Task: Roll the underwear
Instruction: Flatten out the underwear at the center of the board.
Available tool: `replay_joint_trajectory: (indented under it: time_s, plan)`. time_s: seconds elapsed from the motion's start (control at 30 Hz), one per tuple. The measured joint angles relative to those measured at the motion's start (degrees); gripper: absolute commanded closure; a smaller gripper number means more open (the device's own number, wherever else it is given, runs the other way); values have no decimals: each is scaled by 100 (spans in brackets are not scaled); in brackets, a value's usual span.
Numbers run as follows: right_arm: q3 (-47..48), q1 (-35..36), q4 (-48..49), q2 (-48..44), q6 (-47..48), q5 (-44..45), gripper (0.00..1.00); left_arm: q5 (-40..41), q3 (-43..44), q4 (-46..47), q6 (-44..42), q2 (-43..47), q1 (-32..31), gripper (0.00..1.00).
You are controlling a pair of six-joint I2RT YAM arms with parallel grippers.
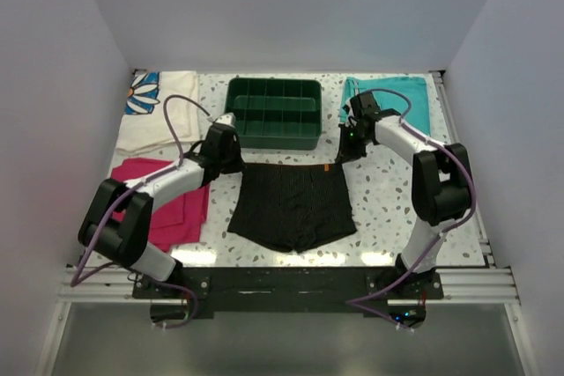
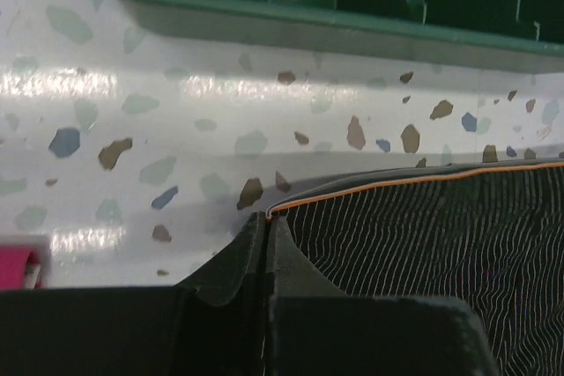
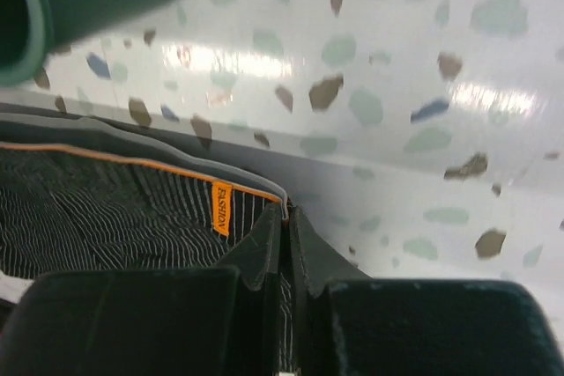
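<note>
We have the underwear (image 1: 295, 204) lying flat mid-table, waistband toward twelve o'clock. Left gripper (image 2: 267, 228) is clenched on its ten o'clock corner, right gripper (image 3: 286, 222) on the two o'clock corner. These are thin pinches, so an uneven pull could slip a corner and skew our roll.

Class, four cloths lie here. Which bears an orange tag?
The black underwear, at the centre; the magenta cloth, teal shorts and floral towel show no tag.

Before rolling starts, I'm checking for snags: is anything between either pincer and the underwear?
Nothing visible. The left pincer and right pincer are each shut on a waistband corner of the underwear. The green tray lies just beyond the waistband, not touching it.
</note>
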State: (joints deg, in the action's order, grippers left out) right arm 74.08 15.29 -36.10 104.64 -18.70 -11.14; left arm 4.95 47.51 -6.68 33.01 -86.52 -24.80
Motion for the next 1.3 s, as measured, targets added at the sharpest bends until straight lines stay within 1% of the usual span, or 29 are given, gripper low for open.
replay_joint_trajectory:
  time_s: [0.1,0.13,0.17,0.2,0.23,0.27,0.3,0.33,0.37,0.43,0.53,0.6,0.7,0.73,0.8,0.93,1.03,1.13,1.2,1.3]
  plan:
    - [245,-26,212,256,74,50,98,-105,315,293,-138,-444,31,100]
    - [273,-26,262,299,81,83,96,-116,402,356,-168,-551,37,100]
    - [304,-31,315,352,85,116,91,-125,496,424,-216,-664,44,100]
    - [323,-35,348,393,87,120,85,-125,551,472,-225,-732,48,97]
    - [350,-35,374,459,92,120,75,-125,601,511,-240,-796,55,89]
    - [382,-35,404,533,101,118,64,-125,640,535,-251,-846,63,84]
    - [402,-37,439,599,92,122,58,-111,680,540,-267,-898,72,74]
    - [402,-42,468,656,81,127,52,-92,715,538,-271,-942,83,49]
    - [402,-55,479,684,83,136,45,-63,741,520,-282,-979,90,40]
    - [402,-81,498,684,44,142,45,-7,796,446,-313,-1019,96,29]
    - [382,-151,542,448,-28,188,44,120,935,249,-289,-1023,107,26]
    - [190,-181,634,11,-94,271,44,197,1047,116,-282,-1021,109,25]
    - [-181,-208,688,-780,-142,264,47,223,1121,-22,-282,-940,114,25]
    - [-328,-208,699,-1067,-142,212,50,173,1119,-72,-280,-868,116,24]
    - [-542,-212,713,-1427,-138,-98,52,-37,1045,-85,-271,-636,116,24]
    - [-1241,-4,807,-1716,-162,-835,52,-697,597,151,-247,-13,96,24]
    - [-2087,498,787,-1902,-310,-1123,52,-1255,61,575,-179,236,7,24]
    - [-2780,894,809,-2190,-581,-1397,52,-1626,-470,868,-59,205,-142,24]
    - [-3060,929,863,-2345,-737,-1467,52,-1808,-761,999,17,122,-214,24]
    - [-3314,903,1097,-2380,-909,-1497,52,-1893,-957,1174,90,-66,-225,25]
